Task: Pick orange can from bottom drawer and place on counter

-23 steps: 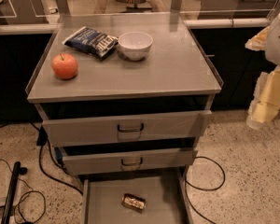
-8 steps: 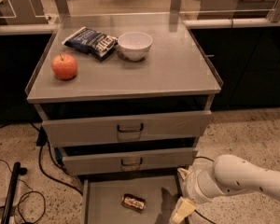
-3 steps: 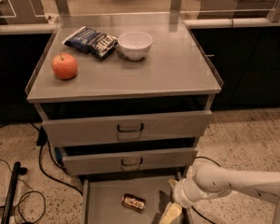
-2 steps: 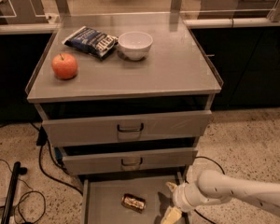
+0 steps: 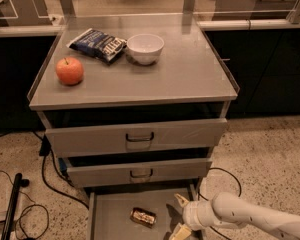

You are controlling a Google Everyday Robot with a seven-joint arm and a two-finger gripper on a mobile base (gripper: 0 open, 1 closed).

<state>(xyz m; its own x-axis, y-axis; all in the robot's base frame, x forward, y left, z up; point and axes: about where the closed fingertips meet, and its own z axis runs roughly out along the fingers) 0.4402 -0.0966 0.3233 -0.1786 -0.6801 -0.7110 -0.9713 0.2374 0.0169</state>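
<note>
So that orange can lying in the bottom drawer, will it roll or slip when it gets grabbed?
The orange can lies on its side on the flat floor of the bottom drawer, so a nudge would probably roll it. Its shiny skin looks slippery. The end effector, open beside it, should probably close squarely.

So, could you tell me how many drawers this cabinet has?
3: top drawer, middle drawer beneath it, bottom drawer pulled out, holding the orange can. The open gripper is over its floor, right of the can.
</note>
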